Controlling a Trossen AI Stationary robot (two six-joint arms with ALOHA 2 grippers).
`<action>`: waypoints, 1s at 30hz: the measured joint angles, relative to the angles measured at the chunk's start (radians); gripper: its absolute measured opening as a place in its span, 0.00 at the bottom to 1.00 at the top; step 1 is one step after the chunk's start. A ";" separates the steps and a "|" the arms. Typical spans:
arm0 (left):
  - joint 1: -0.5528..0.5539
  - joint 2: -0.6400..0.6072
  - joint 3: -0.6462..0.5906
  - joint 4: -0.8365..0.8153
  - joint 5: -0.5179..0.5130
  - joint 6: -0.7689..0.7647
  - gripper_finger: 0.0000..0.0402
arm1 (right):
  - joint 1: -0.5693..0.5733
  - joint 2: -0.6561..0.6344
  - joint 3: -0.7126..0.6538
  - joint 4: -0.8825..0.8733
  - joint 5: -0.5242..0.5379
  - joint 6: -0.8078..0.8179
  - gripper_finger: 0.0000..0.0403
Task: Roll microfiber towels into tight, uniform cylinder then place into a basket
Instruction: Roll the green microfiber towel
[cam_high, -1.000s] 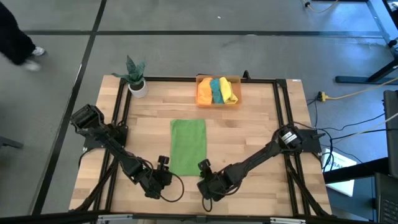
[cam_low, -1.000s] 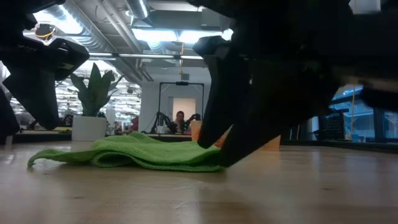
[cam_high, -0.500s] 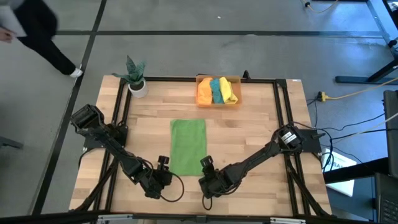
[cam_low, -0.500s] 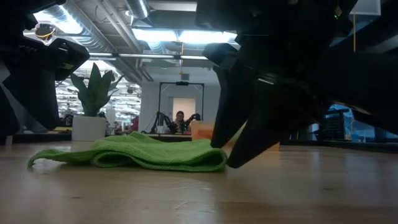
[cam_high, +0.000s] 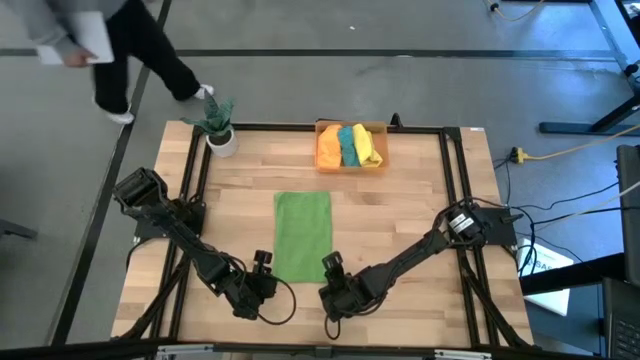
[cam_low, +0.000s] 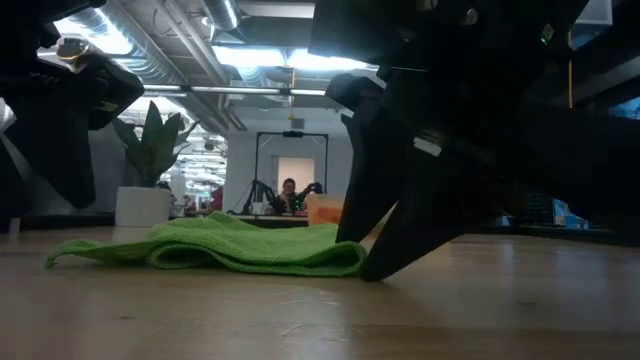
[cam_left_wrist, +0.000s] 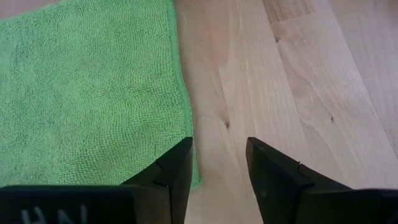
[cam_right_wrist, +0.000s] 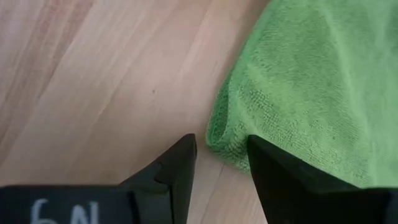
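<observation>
A light green microfiber towel (cam_high: 302, 235) lies on the wooden table as a flat strip, slightly humped in the low view (cam_low: 215, 245). The orange basket (cam_high: 380, 160) stands at the far edge and holds orange, teal and yellow rolled towels (cam_high: 348, 145). My left gripper (cam_left_wrist: 219, 152) is open over the strip's near left corner (cam_left_wrist: 186, 168), one finger over cloth, one over wood. My right gripper (cam_right_wrist: 221, 152) is open and slants down at the near right corner (cam_right_wrist: 217, 142), which lies between its fingers. My right gripper comes from the near right, slanting down, and its lower fingertip (cam_low: 372, 272) reaches the table top right beside the towel's near right corner (cam_low: 350, 262). Whether it touches the cloth I cannot tell. The towel lies flat on the table.
A white pot with a green plant (cam_high: 220, 128) stands at the far left corner. A black frame (cam_high: 190, 170) runs around the table. A person (cam_high: 110, 40) walks on the floor beyond the far left corner. Bare wood lies between the towel and the basket.
My right gripper has sunk a little and tipped steeper at the towel's near right corner, its lower fingertip coming down to the table. The towel has stayed in place. A person has walked along the floor beyond the far left corner.
</observation>
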 joint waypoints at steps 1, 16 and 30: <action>0.000 0.000 0.000 0.000 0.000 0.000 0.35 | 0.000 0.001 0.000 0.001 0.011 0.014 0.38; 0.004 0.000 -0.019 0.001 -0.002 -0.008 0.35 | -0.003 0.010 -0.004 0.023 0.102 0.180 0.13; 0.004 0.000 -0.048 -0.008 -0.065 0.002 0.34 | -0.007 0.015 0.053 0.039 0.112 0.210 0.02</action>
